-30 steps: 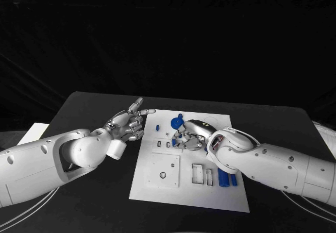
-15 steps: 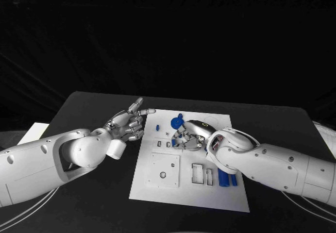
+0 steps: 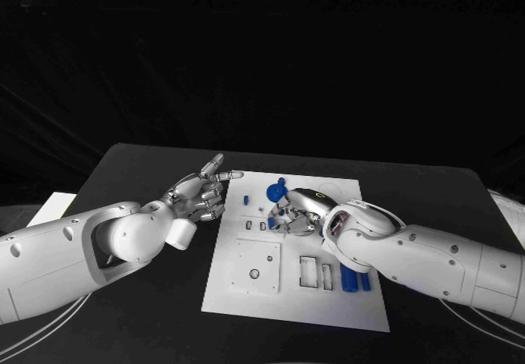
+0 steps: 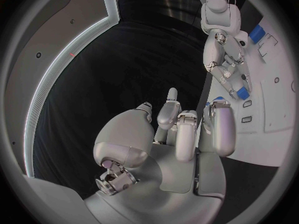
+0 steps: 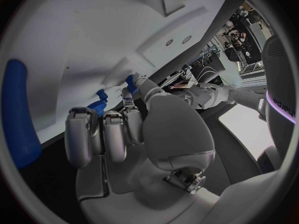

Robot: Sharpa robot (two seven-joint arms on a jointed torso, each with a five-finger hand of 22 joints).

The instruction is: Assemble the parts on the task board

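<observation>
**A:** While the right hand [image 3: 293,216] works mid-board, how far along are we?

**B:** Early to middle, my read. Several cutouts on the board [image 3: 287,303] look unfilled: two slots [image 3: 315,272] near the front edge, small ones [image 3: 257,225] by the centre, and a square plate [image 3: 255,265] with holes. Loose parts are waiting: long blue pieces [image 3: 352,278] lie at the board's right side, partly under the right forearm, a round blue piece [image 3: 276,189] sits near the far edge, and a small blue peg [image 3: 245,200] is just left of it.

**A:** Right hand state?

**B:** Fingers [image 5: 102,134] are curled down toward the board. The right wrist view shows a small blue part [image 5: 132,82] at the fingertips, and the left wrist view shows blue there too. Looks like a pinch, but I can't tell for sure whether it grips the part or just presses it into a seat.

**A:** Left hand?

**B:** Left hand [image 3: 199,196] is off the board's left edge, above the worktop [image 3: 143,163], near the board but not touching it. Fingers are apart, partly bent, one pointing up and away. Nothing in it; the left wrist view confirms a bare palm.

**A:** Pose overall?

**B:** Right arm reaches across the board's right half, palm down. Left arm is parked alongside, idle.
</observation>
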